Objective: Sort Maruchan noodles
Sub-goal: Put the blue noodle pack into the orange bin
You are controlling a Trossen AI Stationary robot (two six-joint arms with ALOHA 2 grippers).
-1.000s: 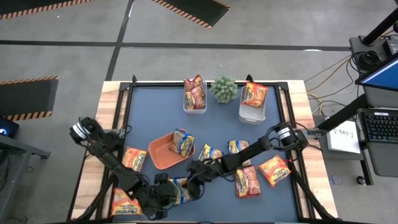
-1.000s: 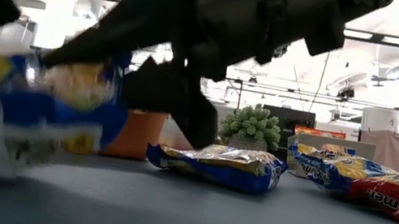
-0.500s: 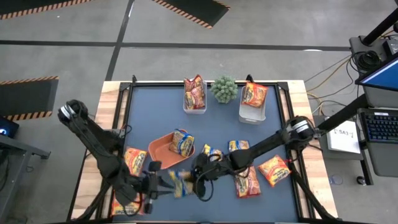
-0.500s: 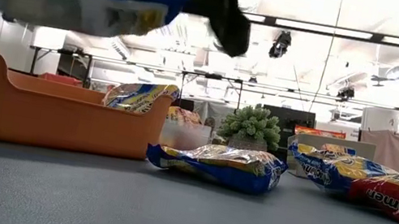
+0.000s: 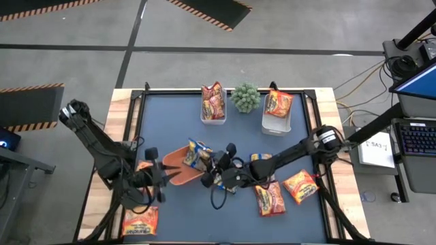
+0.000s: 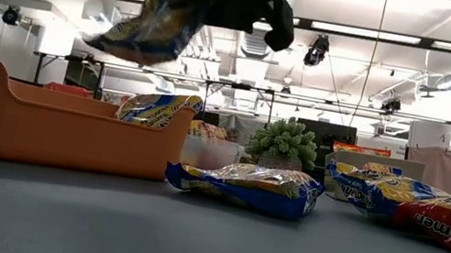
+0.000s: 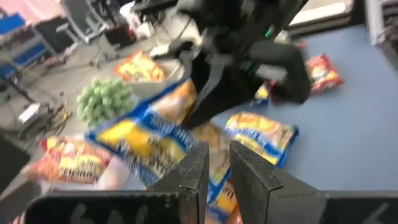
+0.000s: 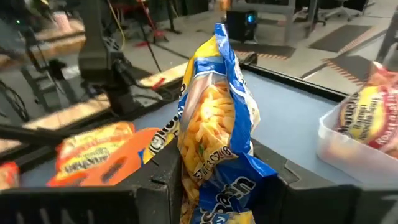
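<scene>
My right gripper (image 5: 212,163) (image 8: 205,199) is shut on a yellow-and-blue Maruchan noodle packet (image 8: 214,118) (image 6: 155,26) and holds it high over the right end of the orange tray (image 5: 174,170) (image 6: 67,127). A similar packet (image 6: 154,107) lies in the tray. My left gripper (image 5: 165,178) (image 7: 217,171) hovers over the left end of the tray, its fingers almost together with nothing between them. Red-orange packets (image 5: 213,102) stand in the left clear tub, and an orange one (image 5: 278,103) stands in the right tub. More packets (image 5: 269,197) (image 5: 300,185) (image 5: 139,221) lie flat on the blue mat. My right gripper pinches one end of the yellow-and-blue packet (image 8: 208,177) between its two fingers, coming in nearly level from the table's right side. The packet sticks out beyond the fingers on edge, tilted, and is lifted clear of tray and table.
A small green plant (image 5: 245,97) stands between the two clear tubs at the far edge. Yellow-and-blue packets (image 6: 243,185) (image 6: 373,185) lie right of the tray. The wooden table frame (image 5: 122,122) borders the mat, and open mat lies in the middle between tubs and tray.
My right gripper has risen from near the table's front edge and gone toward the far edge with the packet, which has turned from lying flat to standing on edge over the tray. My left gripper has drawn away from the packet, upward and toward the far edge.
</scene>
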